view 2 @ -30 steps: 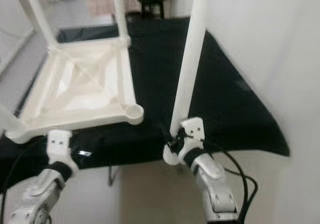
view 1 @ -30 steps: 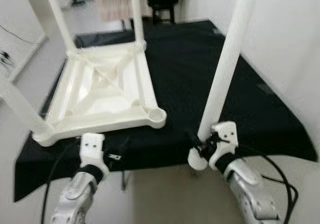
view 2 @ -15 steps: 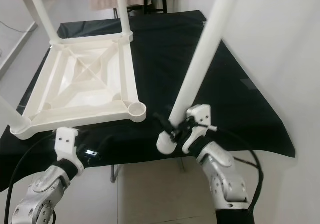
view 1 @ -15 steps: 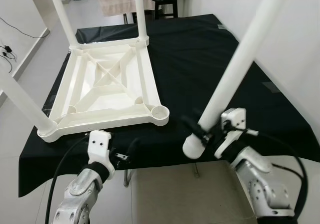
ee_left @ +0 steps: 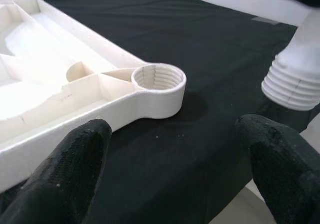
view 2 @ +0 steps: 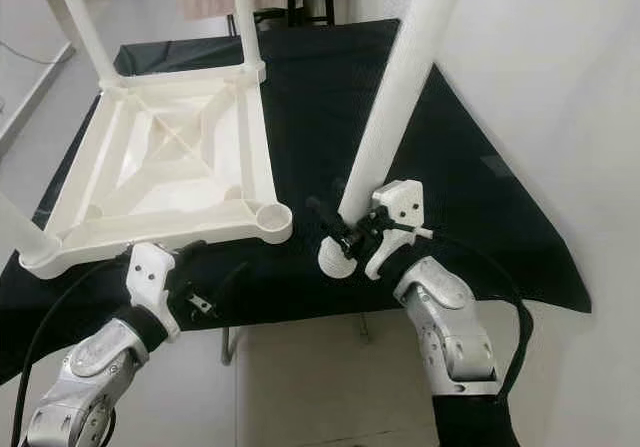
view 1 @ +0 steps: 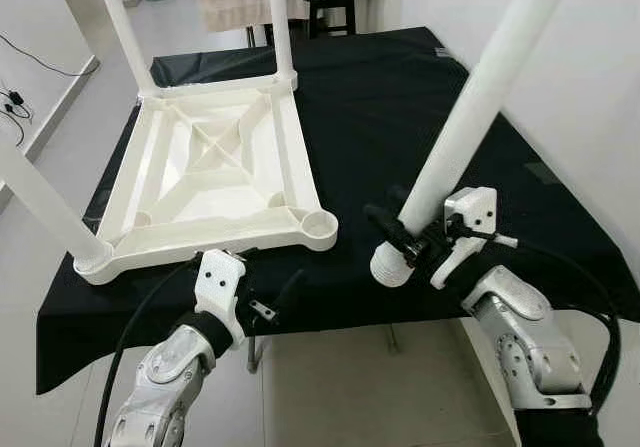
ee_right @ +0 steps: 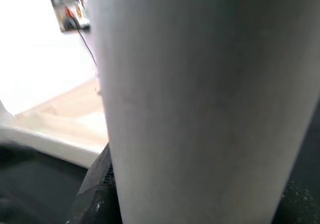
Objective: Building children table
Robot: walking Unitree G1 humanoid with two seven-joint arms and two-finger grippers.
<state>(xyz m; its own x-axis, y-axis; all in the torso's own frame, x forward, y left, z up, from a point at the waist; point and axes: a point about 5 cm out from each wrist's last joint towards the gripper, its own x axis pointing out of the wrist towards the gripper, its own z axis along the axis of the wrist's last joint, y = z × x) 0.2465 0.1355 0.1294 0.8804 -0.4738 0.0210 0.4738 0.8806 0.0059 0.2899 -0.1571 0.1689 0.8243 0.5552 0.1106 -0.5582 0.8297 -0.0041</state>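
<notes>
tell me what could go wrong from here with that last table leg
1. The right gripper holds the white table leg near its threaded end, with most of its length leaning above; it could swing or slip in the fingers.
2. The leg's threaded end is tilted and off to the side of the empty corner socket, so it may cross-thread.
3. The left gripper is open and not bracing the upside-down tabletop, which could slide on the black cloth.

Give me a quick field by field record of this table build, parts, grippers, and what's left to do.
Surface: black cloth-covered table
Main part: upturned white plastic tabletop, three legs fitted
Empty socket: threaded corner socket, nearest the robot
Loose part: long white plastic leg, threaded end down, tilted
Right gripper: jaws shut on leg
Left gripper: jaws open, near socket
Remaining: screw leg in
</notes>
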